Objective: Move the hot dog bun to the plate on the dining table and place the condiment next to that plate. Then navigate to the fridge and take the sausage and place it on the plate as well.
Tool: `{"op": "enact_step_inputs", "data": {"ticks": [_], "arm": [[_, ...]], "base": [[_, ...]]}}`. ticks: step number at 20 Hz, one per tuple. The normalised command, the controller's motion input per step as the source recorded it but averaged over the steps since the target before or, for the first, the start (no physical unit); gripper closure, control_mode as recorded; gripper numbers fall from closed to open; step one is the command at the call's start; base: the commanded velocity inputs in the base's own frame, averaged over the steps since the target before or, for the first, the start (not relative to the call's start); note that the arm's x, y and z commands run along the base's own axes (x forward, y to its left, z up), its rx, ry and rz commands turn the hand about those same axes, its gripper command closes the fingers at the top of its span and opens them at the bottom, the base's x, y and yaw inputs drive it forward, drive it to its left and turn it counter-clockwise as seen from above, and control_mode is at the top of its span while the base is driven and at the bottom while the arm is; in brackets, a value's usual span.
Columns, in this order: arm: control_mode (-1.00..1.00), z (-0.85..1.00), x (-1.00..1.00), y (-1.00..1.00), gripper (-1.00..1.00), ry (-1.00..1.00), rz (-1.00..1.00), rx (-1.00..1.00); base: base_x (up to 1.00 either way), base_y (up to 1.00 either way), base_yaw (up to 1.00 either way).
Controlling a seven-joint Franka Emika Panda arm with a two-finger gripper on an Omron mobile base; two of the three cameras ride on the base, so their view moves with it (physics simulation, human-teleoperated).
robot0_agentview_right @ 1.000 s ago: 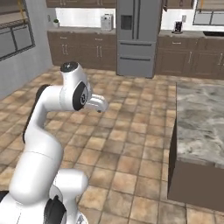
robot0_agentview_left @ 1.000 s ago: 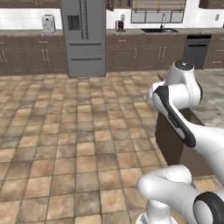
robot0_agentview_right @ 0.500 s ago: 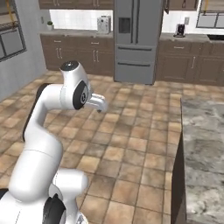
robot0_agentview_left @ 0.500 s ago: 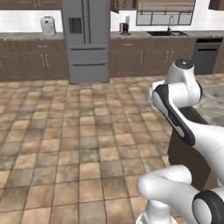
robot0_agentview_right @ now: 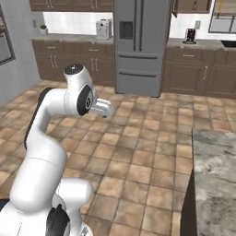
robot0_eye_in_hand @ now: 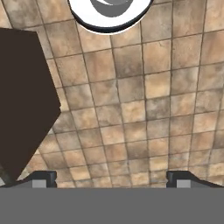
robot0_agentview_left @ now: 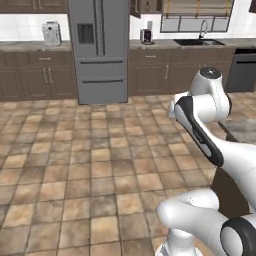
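Driving leg toward the fridge, judging by layout; grey French-door unit standing at twelve o'clock against the back wall, doors shut, sausage presumably inside and unseen. Gripper empty with jaws spread wide, pointed down at tiled floor, likely readied for the handle; dining table edge at four o'clock

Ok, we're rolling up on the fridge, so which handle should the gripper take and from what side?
Probably one of the two long vertical bar handles at the center seam of the fridge. Come straight at the front, jaws level so they span the upright bar. The gripper is open over the floor tiles.
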Motion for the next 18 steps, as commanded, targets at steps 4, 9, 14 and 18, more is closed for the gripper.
{"op": "enact_step_inputs", "data": {"ticks": [4, 9, 14, 18], "arm": [[1.00, 0.00, 0.00, 0.00, -1.00, 0.00, 0.00, 0.00], [1.00, 0.00, 0.00, 0.00, -1.00, 0.00, 0.00, 0.00], [1.00, 0.00, 0.00, 0.00, -1.00, 0.00, 0.00, 0.00], [1.00, 0.00, 0.00, 0.00, -1.00, 0.00, 0.00, 0.00]], "base": [[1.00, 0.00, 0.00], [1.00, 0.00, 0.00], [1.00, 0.00, -0.02], [1.00, -0.04, -0.05]]}}
